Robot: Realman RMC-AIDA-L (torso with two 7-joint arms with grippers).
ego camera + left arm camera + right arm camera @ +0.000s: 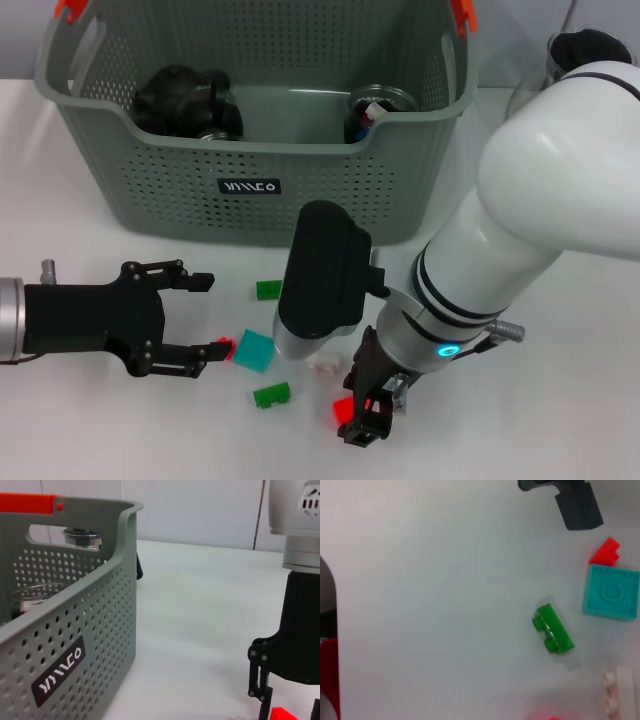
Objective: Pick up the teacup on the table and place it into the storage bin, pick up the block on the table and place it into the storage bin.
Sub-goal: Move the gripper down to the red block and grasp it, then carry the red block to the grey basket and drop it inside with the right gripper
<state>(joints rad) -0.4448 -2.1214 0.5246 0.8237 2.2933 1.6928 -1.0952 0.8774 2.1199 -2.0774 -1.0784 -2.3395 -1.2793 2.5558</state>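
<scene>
The grey-green storage bin (150,190) stands at the back of the white table, and its wall fills the near side of the left wrist view (75,625). Inside it lie a glass teacup with a metal rim (375,108) and a black object (185,100). My right gripper (362,415) is low over the table's front edge, part open around a red block (345,408) that sits between its black fingers (260,690). My left gripper (208,316) is open at the left, its lower fingertip beside a small red piece (226,346).
Loose blocks lie between the grippers: a teal square (254,350), one green block (271,394) near the front, another green block (268,289) close to the bin, and a pale block (322,365). A clear container (560,60) stands at the back right.
</scene>
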